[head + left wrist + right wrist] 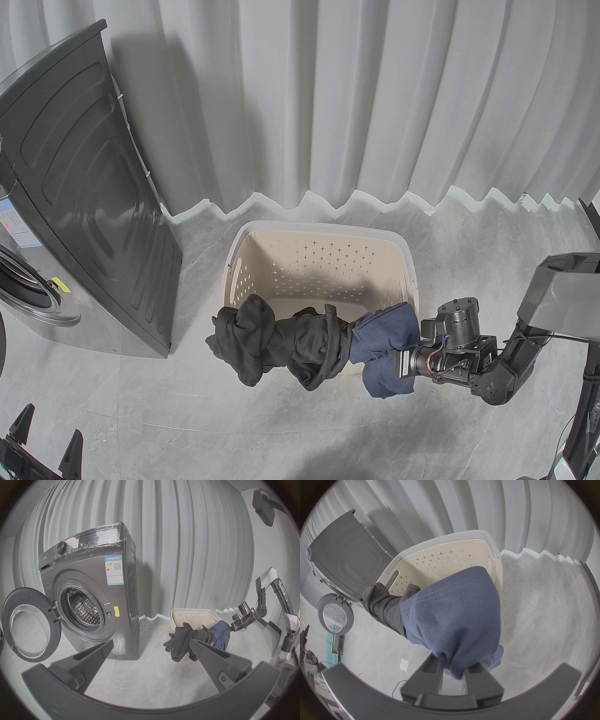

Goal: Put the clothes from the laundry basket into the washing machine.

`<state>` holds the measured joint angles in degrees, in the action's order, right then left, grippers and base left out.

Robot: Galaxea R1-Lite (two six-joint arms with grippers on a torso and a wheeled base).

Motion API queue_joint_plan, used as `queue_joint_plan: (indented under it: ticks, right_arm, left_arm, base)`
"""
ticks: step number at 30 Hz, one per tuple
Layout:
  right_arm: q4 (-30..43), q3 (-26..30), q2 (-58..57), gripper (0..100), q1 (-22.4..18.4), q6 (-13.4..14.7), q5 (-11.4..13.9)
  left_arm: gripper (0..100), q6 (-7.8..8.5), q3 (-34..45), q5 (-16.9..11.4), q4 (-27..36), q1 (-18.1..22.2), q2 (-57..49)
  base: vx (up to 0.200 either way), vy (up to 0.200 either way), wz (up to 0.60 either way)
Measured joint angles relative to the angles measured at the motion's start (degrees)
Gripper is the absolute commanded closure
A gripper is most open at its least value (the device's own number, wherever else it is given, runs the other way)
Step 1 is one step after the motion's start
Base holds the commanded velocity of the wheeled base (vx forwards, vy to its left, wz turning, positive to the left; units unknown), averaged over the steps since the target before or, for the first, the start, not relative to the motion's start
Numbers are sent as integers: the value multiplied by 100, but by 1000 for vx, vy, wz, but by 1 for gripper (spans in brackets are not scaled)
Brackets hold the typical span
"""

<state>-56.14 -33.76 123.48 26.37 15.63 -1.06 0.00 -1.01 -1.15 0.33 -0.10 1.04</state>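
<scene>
So the right jaws are clenched on a blue garment [384,337], holding it up by the front rim of the laundry basket [319,228]. A dark garment [281,340] lies next to it and hangs out sideways toward the washing machine [93,573]. The left jaws are spread with nothing in them, held up and well apart from the clothes.

My worry is that the dark one just lies over the front rim by itself. One swing toward the drum opening [82,608] and it could slide off onto the floor. The blue one could also catch the basket rim and drag the basket along. And it could snag on the open door [29,623] instead of going in.

Hard to tell:
- how much blue cloth the jaws really have, since the fabric covers the tips
- whether anything's left in the basket bottom, which the clothes block
</scene>
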Motion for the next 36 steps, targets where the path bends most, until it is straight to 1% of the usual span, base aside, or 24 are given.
queue_joint_plan:
  ticks: [10,15,17,22,25,29,33,36]
  right_arm:
    - [37,333,-575,100,69,-69,0]
    - [39,719,-1187,100,199,-88,2]
    - [41,1000,-1629,100,325,-94,2]
    - [52,1362,-2392,100,577,-157,5]
    - [83,1485,-2886,100,708,-250,16]
    - [99,1496,-3526,100,828,-472,82]
    - [115,1237,-4030,100,874,-747,206]
    - [132,1115,-4368,100,900,-962,243]
  left_arm:
    - [0,0,0,0,2,0,0]
    - [0,0,0,0,0,0,0]
    - [0,0,0,2,2,0,0]
    - [0,0,0,2,0,0,0]
    - [0,0,0,2,0,0,0]
    - [0,-2,0,2,0,0,0]
    - [0,-7,0,0,0,0,0]
    - [0,-11,0,2,0,0,0]
  base:
    - [0,0,0]
    - [0,0,0]
    - [0,0,0]
    - [0,0,0]
    - [0,0,0]
    - [0,0,0]
    - [0,0,0]
    - [0,0,0]
